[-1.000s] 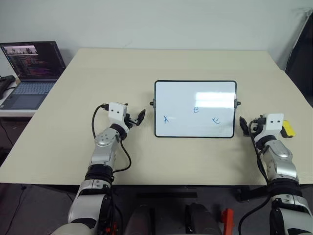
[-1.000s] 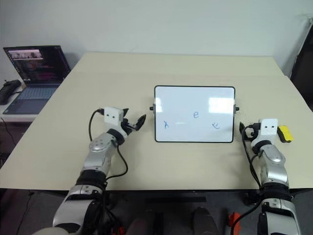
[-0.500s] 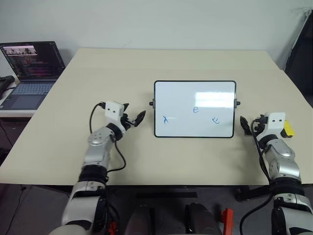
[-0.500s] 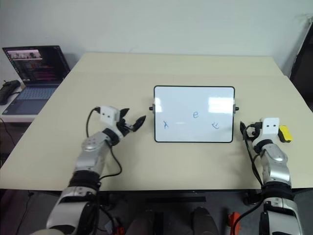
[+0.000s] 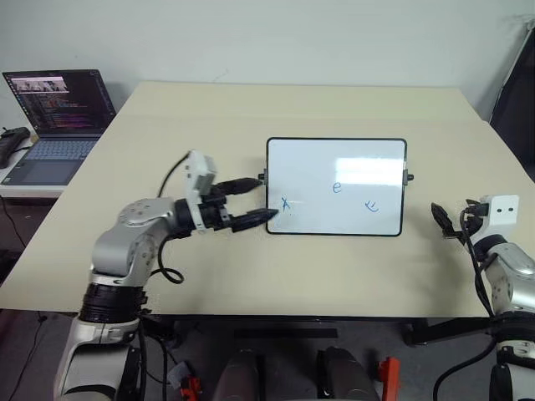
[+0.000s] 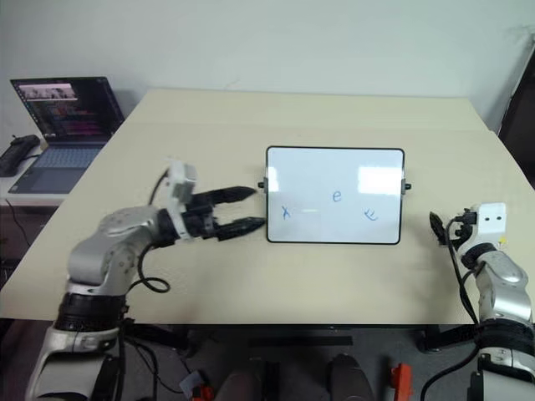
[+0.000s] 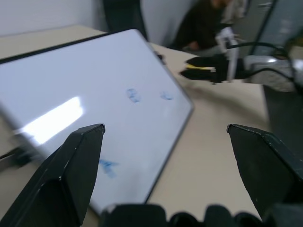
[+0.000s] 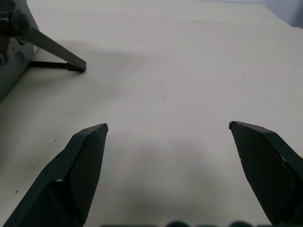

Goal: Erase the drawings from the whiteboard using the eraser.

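Beige table [image 5: 167, 125] — both grippers' fingers spread wide, empty; left gripper [image 5: 255, 203] beside whiteboard [image 5: 337, 185].

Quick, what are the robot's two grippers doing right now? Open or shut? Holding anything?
Left gripper: open, holding nothing, beside the whiteboard.
Right gripper: open, holding nothing, over the table.

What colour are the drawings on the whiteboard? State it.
Blue, the drawings on the whiteboard; clearest in the left eye view.
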Controlling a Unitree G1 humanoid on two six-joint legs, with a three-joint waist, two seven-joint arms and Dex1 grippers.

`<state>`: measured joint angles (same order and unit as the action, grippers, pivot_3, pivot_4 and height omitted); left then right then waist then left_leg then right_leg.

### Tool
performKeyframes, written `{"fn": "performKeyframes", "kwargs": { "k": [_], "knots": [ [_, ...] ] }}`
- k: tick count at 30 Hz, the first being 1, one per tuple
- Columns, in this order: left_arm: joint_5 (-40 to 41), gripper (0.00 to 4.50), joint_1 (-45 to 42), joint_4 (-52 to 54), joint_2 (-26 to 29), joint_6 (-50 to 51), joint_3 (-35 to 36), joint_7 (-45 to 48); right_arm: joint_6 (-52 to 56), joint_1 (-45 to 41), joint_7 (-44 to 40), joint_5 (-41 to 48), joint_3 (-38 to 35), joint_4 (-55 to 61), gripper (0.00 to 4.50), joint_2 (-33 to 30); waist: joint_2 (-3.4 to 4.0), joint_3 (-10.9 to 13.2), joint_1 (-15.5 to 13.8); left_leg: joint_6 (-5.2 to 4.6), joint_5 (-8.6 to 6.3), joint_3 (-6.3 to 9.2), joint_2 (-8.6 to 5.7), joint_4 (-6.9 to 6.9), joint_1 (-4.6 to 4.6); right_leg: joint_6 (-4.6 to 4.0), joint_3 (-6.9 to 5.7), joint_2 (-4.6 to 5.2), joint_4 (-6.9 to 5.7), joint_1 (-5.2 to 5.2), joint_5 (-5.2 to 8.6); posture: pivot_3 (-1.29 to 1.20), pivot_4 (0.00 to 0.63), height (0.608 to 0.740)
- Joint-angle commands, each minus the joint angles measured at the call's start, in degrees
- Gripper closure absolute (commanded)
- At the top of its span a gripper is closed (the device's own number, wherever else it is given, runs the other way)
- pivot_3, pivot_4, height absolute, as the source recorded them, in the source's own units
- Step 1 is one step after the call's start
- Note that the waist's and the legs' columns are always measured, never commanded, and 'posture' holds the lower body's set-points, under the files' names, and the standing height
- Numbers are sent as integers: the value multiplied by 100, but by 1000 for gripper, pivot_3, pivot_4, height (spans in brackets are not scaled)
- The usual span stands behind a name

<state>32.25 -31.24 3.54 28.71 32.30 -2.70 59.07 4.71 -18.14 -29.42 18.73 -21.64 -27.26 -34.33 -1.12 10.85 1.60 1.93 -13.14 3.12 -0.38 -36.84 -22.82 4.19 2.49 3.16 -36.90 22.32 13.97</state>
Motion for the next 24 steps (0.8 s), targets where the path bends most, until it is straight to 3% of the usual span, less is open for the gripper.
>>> {"fn": "performKeyframes", "kwargs": {
  "k": [1,6,11,18,24],
  "knots": [
    [-116,0,-243,51,-404,-71,-441,-32,175,73,-282,307,-409,354,19,-434,0,0,9,0,0,-2,0,-1,-1,0,1,0,2,0,0,0,150,740],
    [-519,0,-465,-272,-884,-356,-896,-51,376,-180,-430,259,-567,-325,19,-1027,0,0,59,0,0,-7,4,5,5,-5,5,-5,1,2,4,0,150,740],
    [-522,0,-416,-132,-1147,-343,-1065,9,211,-950,-704,-82,-282,-1761,19,-1454,0,0,125,-1,0,-14,4,1,7,-2,11,-6,2,0,7,0,150,740],
    [-503,0,-248,156,-924,-167,-1040,85,12,-2116,-910,-685,284,-3493,19,-1658,1,1,167,-1,0,-13,3,4,7,-5,13,-6,2,1,8,0,150,740],
    [-478,0,-208,240,-833,-122,-1012,-4,-63,-2474,-878,-992,493,-4090,19,-1688,1,2,155,0,0,-12,0,3,2,-2,12,-3,6,0,9,0,150,740]
  ]
}}
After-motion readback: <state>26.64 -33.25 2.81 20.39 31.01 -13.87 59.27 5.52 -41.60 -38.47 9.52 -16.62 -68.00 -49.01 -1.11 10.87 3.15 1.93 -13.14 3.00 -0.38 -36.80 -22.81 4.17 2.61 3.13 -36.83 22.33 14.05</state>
